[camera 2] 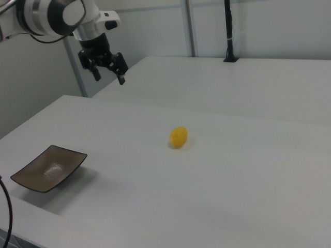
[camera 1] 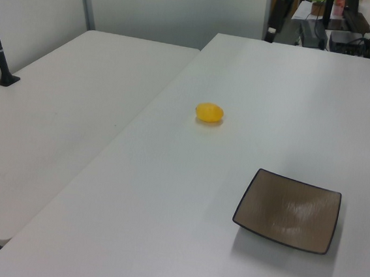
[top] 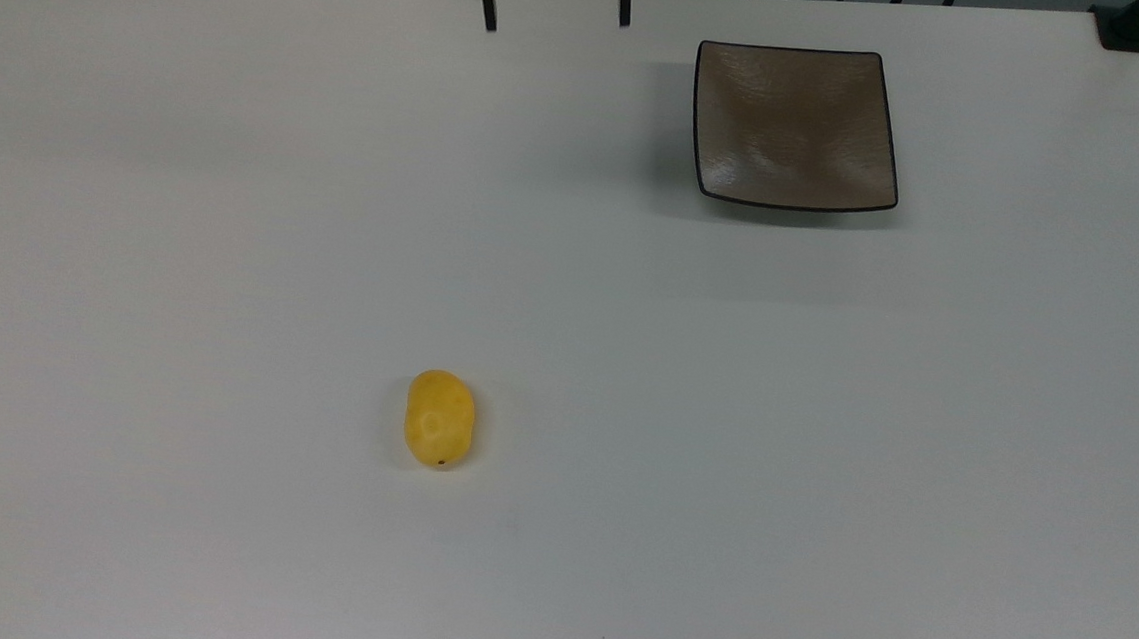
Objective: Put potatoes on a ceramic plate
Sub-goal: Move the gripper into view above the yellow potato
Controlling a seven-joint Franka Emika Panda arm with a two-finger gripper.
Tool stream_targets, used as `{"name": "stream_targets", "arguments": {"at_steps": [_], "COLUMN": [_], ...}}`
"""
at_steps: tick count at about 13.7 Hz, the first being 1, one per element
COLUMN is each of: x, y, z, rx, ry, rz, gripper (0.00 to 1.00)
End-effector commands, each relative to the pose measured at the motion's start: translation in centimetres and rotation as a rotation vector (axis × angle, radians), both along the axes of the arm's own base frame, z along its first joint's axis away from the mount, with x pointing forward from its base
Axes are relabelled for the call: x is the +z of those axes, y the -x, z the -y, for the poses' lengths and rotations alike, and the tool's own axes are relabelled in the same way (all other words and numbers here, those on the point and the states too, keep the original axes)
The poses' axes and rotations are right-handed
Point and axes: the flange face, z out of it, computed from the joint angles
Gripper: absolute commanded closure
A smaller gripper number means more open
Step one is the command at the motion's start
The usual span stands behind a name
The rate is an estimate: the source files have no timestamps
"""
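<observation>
1. The yellow potato [top: 439, 419] lies alone on the white table [top: 234, 236], toward the top view's lower left.
2. The square brown plate [top: 794, 125] sits far from it, at the top view's upper right, with nothing on it.
3. The gripper [camera 2: 109, 71] hangs in the air at the right view's upper left, above the table's far edge. Its two fingers are spread wide and hold nothing.
</observation>
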Motion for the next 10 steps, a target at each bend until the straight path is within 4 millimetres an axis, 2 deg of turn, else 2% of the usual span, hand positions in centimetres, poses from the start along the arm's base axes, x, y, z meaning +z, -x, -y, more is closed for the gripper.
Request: {"name": "stream_targets", "arguments": {"at_steps": [1,5,10], "x": [-1.1,-2.8,-7.1], "y": [-4.8,-8.2,-12.0], "z": [0.1,1.8,2.8], "rx": [-0.077,-0.141,-0.165], "ry": [-0.021,-0.030,-0.007], "rz": [0.069,0.129,0.181], "gripper": [0.00,0.00,0.00]}}
